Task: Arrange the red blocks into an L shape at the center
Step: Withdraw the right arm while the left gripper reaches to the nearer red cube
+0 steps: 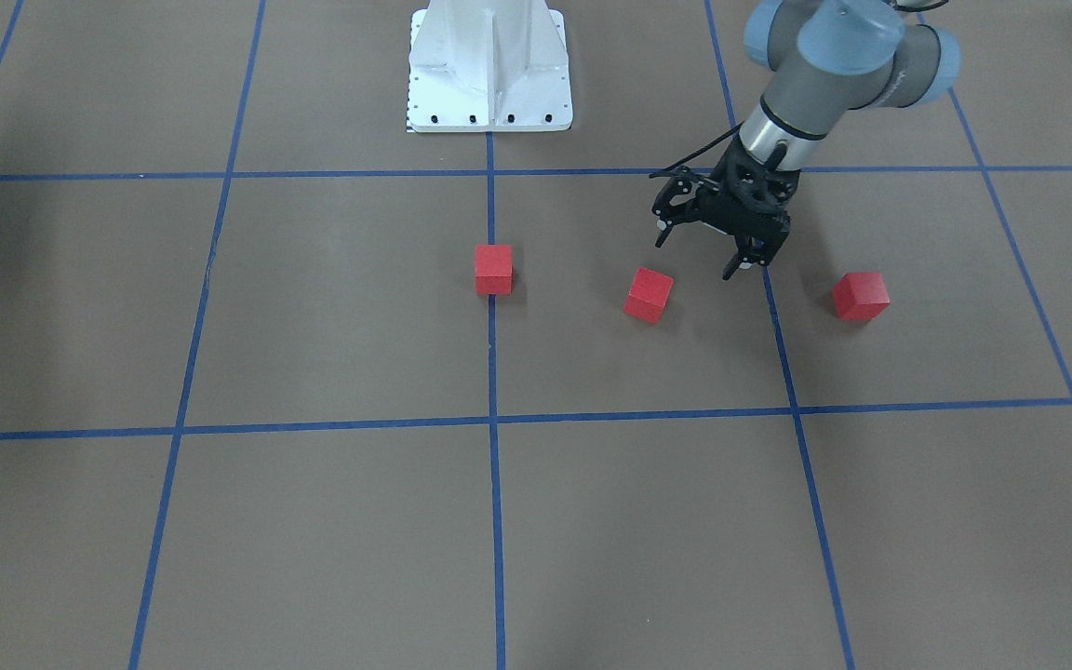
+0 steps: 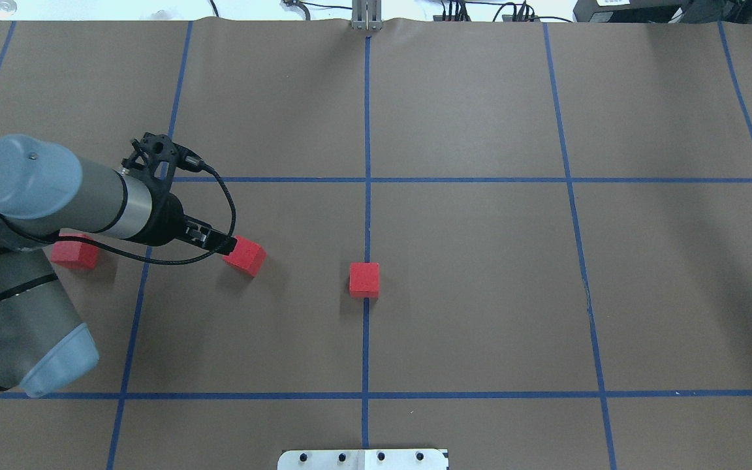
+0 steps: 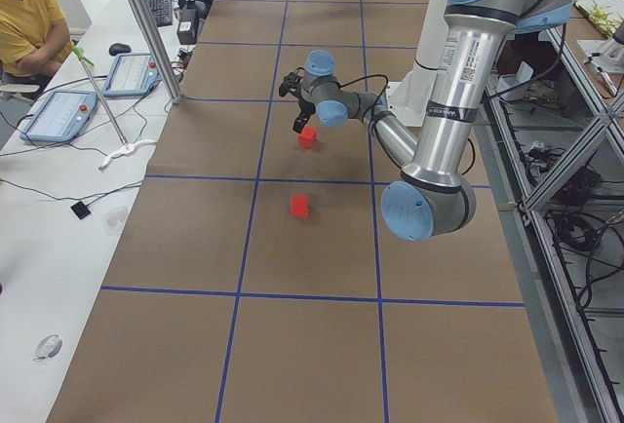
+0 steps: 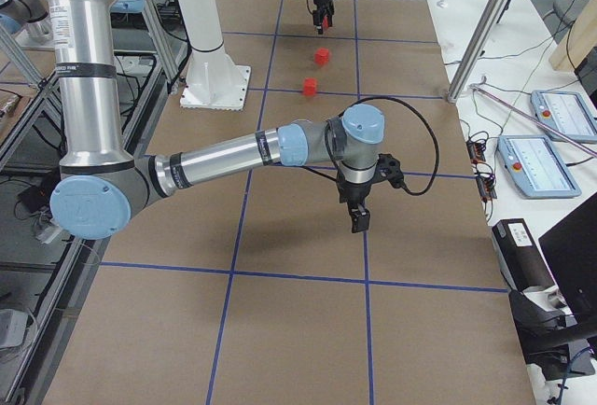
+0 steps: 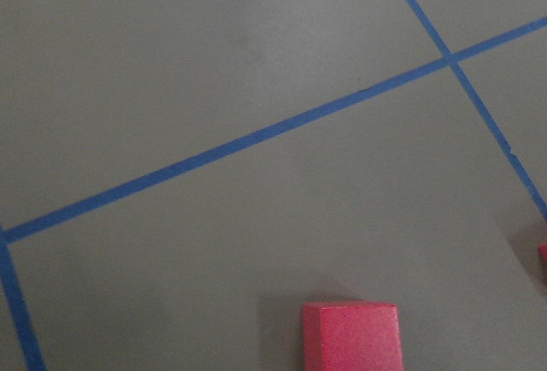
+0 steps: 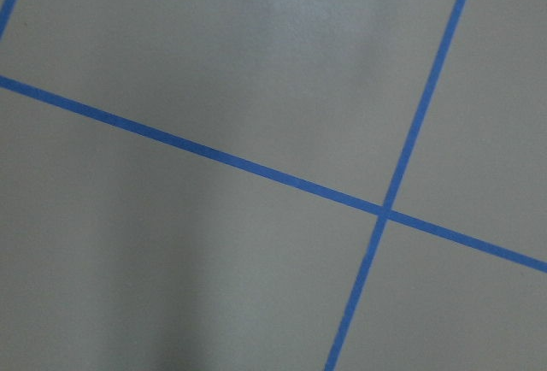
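1 red block (image 1: 493,269) at center (image 1: 491,354); 2 apart toward left end of table (image 1: 313,307), L unbuilt. Left gripper (image 1: 694,259) wide open, empty; right gripper (image 4: 358,223): the same.

Three red blocks (image 2: 364,279), well apart

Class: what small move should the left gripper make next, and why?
Probably ease the open left gripper over the middle block and lower: it hangs empty beside it, and that block sits apart from the centre-line block.
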You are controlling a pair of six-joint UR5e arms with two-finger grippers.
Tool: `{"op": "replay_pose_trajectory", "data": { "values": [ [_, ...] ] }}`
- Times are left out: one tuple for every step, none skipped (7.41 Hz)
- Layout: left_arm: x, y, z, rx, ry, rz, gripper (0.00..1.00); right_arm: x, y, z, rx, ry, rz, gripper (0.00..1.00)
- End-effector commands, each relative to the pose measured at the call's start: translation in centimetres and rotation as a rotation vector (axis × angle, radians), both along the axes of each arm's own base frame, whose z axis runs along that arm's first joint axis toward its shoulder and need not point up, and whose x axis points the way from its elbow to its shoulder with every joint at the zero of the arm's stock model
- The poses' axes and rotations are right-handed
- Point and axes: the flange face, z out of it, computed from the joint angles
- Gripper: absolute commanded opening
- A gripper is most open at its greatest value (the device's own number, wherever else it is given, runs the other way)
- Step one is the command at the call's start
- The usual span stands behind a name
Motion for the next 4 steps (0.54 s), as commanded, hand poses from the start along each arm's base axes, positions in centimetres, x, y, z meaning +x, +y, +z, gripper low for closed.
{"op": "replay_pose_trajectory", "data": {
  "values": [
    [4.1,0.2,-0.7,-0.041,-0.067,0.035,1.00,0.6,0.5,0.8,-0.012,0.002,0.006,1.00],
    [5.6,-0.8,-0.2,-0.054,-0.085,0.036,1.00,0.6,0.4,0.7,-0.011,0.002,0.006,1.00],
    [6.6,-1.5,0.4,-0.067,-0.103,0.035,1.00,0.6,0.4,0.7,-0.012,0.001,0.008,1.00],
    [6.7,-1.6,0.9,-0.073,-0.111,0.033,1.00,0.6,0.4,0.6,-0.011,0.001,0.009,1.00]
  ]
}}
